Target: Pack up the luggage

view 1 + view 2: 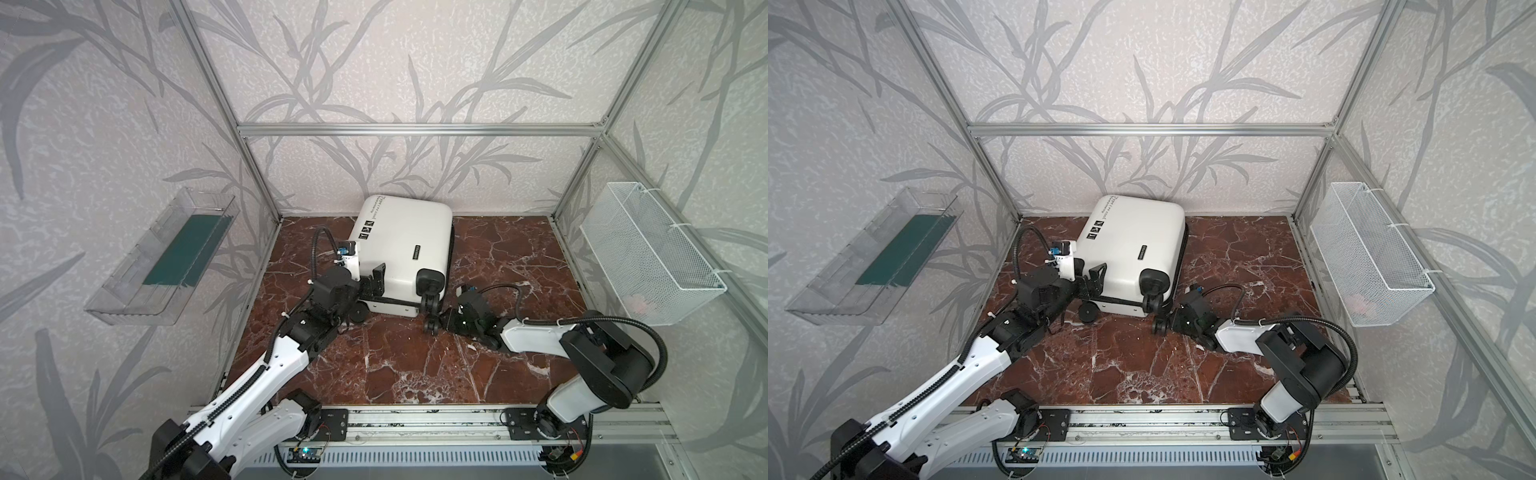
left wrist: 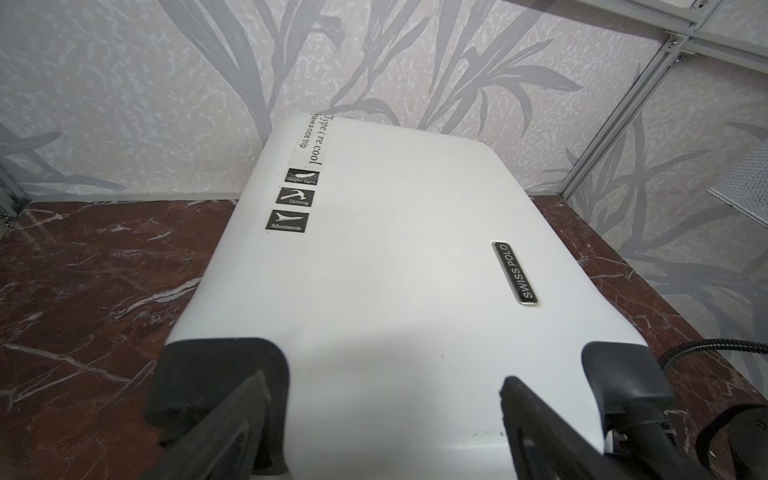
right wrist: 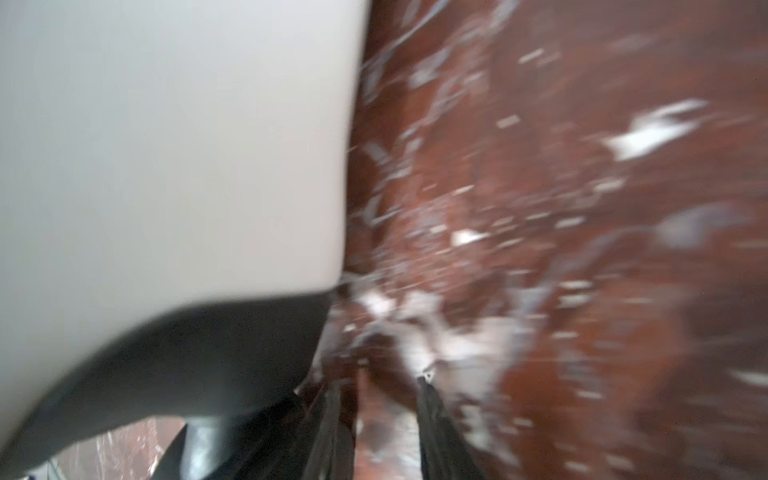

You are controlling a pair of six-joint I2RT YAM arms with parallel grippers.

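Top views: I am looking down on a red marble desk (image 1: 415, 365) in a wallpapered cell, with both arms reaching in from the near rail.
Luggage: the luggage (image 1: 401, 245) is lying flat and zipped shut on the desk. Its far end is close to the back wall and its wheeled end is facing the rail. I am seeing it this way in both top views (image 1: 1133, 245).
Shell markings: in the left wrist view I am reading black text, three black icons and a "SWISS POLO" badge (image 2: 515, 274) on the white shell.
Left tool: the left tool (image 1: 372, 286) is sitting at the near left corner of the luggage.
Left tool state: its fingers (image 2: 232, 432) are standing wide apart with the shell's near edge between them. I cannot tell whether either one is touching the shell.
Right tool: the right tool (image 1: 430, 327) is lying low over the desk, just beside the near right wheel (image 1: 429, 305).
Right tool state: the right wrist view is blurring, but I am making out its fingers (image 3: 434, 419) a little apart, with bare desk showing in the gap and nothing between them.
Side walls: a clear tray (image 1: 124, 307) holding a dark green sheet (image 1: 187, 249) is hanging on the left wall and a white wire basket (image 1: 648, 249) on the right wall. Both are well apart from the luggage.
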